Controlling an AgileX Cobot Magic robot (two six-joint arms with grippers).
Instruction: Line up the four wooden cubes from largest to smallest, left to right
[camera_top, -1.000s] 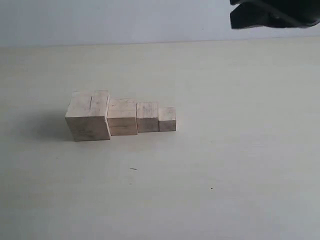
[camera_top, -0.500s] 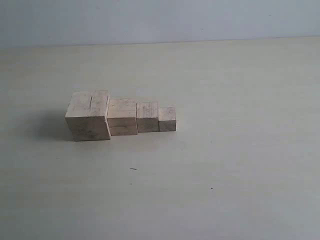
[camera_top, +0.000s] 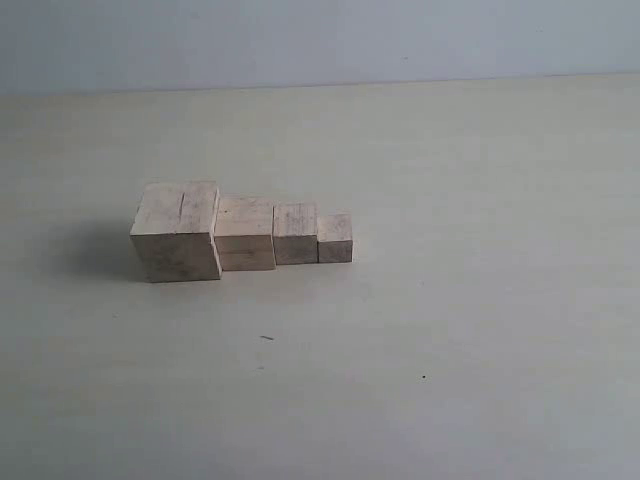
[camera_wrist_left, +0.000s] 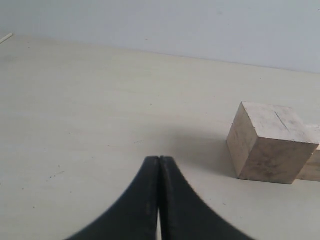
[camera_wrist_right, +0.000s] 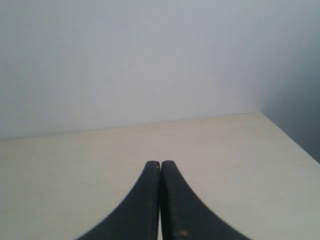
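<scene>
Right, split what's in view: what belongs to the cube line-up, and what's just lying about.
Job: largest cube, second cube, third cube, smallest cube; left pincer, right pincer, both shut, empty.
Lying about: table, dark fleck, back wall.

Bare table (camera_top: 460, 340) around cube row (camera_top: 244, 234)

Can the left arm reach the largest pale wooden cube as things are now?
Probably yes: nothing on the table stands between the shut left gripper and the largest pale wooden cube.
</scene>
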